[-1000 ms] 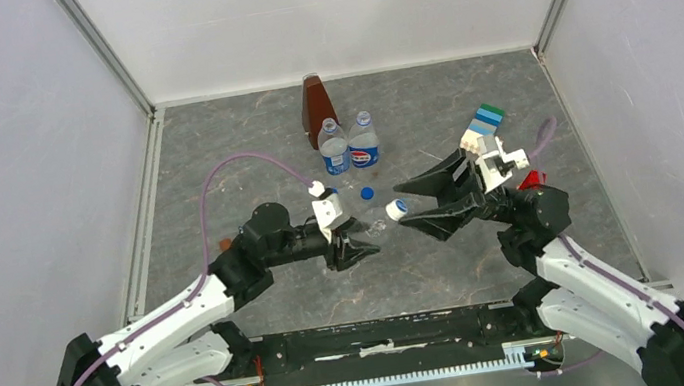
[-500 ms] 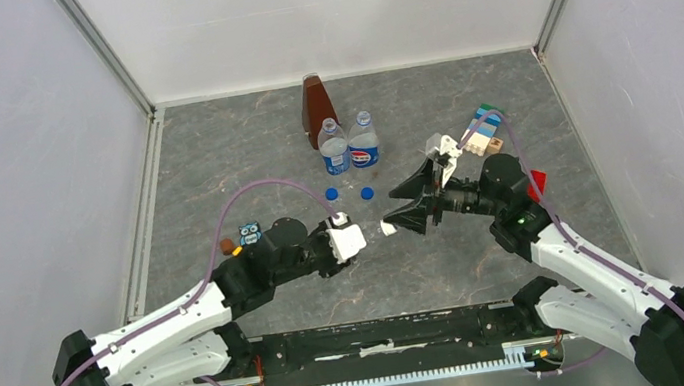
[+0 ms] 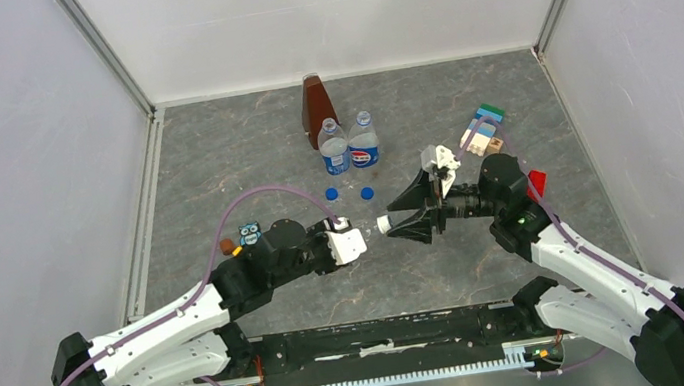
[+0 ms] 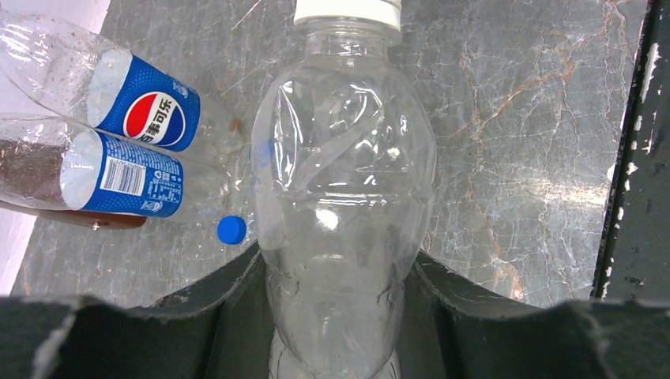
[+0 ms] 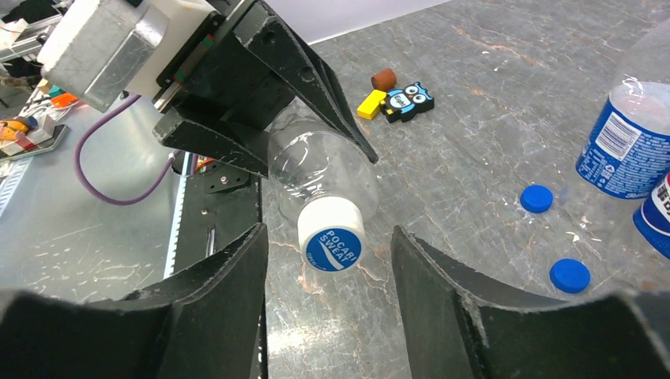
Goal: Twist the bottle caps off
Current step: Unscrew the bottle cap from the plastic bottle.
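Note:
My left gripper (image 3: 357,241) is shut on the small unlabelled clear bottle (image 4: 341,189) and holds it lying level above the table, neck to the right. Its white cap with a blue mark (image 5: 332,237) is on the neck and also shows in the top view (image 3: 385,224). My right gripper (image 3: 396,223) is open, with one jaw on each side of the cap and a gap on both sides. Two blue-labelled bottles (image 3: 335,150) (image 3: 364,143) stand at the back. Two blue caps (image 3: 331,193) (image 3: 367,191) lie loose in front of them.
A brown pyramid-shaped object (image 3: 316,106) stands behind the labelled bottles. An owl toy (image 3: 250,234) and small orange and yellow blocks (image 3: 228,246) lie by my left arm. A coloured block stack (image 3: 484,128) and a red piece (image 3: 536,180) sit at the right. Walls enclose three sides.
My left gripper has lowered a little with the bottle. My right gripper has lowered and moved left, so its open jaws now flank the cap.

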Robot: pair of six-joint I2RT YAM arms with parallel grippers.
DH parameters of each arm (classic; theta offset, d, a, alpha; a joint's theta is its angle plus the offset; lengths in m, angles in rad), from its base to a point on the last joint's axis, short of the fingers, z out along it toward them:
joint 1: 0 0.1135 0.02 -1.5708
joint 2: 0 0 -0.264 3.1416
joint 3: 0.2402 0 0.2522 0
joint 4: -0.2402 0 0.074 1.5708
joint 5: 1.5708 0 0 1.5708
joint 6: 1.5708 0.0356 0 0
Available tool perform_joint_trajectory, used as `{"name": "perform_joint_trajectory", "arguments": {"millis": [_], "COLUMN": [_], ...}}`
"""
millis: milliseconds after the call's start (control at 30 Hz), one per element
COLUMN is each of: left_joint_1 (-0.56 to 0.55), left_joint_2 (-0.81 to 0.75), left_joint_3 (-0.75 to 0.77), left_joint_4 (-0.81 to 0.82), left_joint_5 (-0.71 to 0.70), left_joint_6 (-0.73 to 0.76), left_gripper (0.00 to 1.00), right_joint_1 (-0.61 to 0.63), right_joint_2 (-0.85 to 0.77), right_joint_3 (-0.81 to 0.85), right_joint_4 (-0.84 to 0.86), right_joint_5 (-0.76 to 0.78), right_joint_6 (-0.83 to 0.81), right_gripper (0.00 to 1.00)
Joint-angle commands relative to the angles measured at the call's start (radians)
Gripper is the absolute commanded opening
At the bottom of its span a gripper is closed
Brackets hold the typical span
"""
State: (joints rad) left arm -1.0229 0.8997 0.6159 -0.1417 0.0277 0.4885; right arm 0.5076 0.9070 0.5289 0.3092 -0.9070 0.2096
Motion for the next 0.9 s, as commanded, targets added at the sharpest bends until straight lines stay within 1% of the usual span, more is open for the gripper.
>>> {"name": "perform_joint_trajectory", "arguments": {"millis": [0, 167, 400, 533, 567, 600, 633, 667, 700, 733, 767, 867], "left_joint_1": [-0.006, -0.008, -0.008, -0.008, -0.008, -0.008, -0.008, -0.008, -0.008, -0.008, -0.008, -0.007], "left_joint_2": [-0.021, -0.020, -0.021, -0.021, -0.020, -0.019, -0.020, -0.019, -0.019, -0.017, -0.017, -0.017], "left_joint_3": [0.018, 0.013, -0.002, -0.004, -0.006, -0.007, -0.007, -0.007, -0.005, -0.004, -0.003, -0.003], "left_joint_4": [0.048, 0.062, 0.104, 0.103, 0.102, 0.102, 0.101, 0.098, 0.092, 0.089, 0.085, 0.085], "left_joint_5": [-0.005, 0.007, 0.019, 0.021, 0.022, 0.024, 0.024, 0.024, 0.025, 0.025, 0.023, 0.023], "left_joint_6": [0.042, 0.036, 0.035, 0.034, 0.034, 0.033, 0.033, 0.035, 0.037, 0.039, 0.040, 0.040], "left_gripper": [0.02, 0.02, 0.02, 0.02, 0.02, 0.02, 0.02, 0.02, 0.02, 0.02, 0.02, 0.02], "right_joint_1": [-0.004, -0.003, -0.003, -0.003, -0.003, -0.003, -0.003, -0.003, -0.002, -0.003, -0.003, -0.003], "right_joint_2": [-0.007, 0.005, 0.024, 0.024, 0.022, 0.019, 0.016, 0.010, 0.003, -0.002, -0.007, -0.016], "right_joint_3": [0.001, -0.001, 0.005, 0.002, 0.000, 0.000, -0.001, -0.004, -0.007, -0.009, -0.010, -0.010], "right_joint_4": [0.065, 0.087, 0.076, 0.088, 0.097, 0.097, 0.097, 0.099, 0.100, 0.101, 0.100, 0.103], "right_joint_5": [-0.064, -0.066, -0.056, -0.063, -0.066, -0.067, -0.066, -0.061, -0.058, -0.056, -0.051, -0.041], "right_joint_6": [-0.004, 0.012, 0.005, 0.004, 0.010, 0.009, 0.003, 0.000, -0.002, -0.004, -0.005, -0.004], "right_gripper": [0.60, 0.56, 0.57, 0.43, 0.38, 0.31, 0.27, 0.29, 0.37, 0.50, 0.54, 0.52]}}
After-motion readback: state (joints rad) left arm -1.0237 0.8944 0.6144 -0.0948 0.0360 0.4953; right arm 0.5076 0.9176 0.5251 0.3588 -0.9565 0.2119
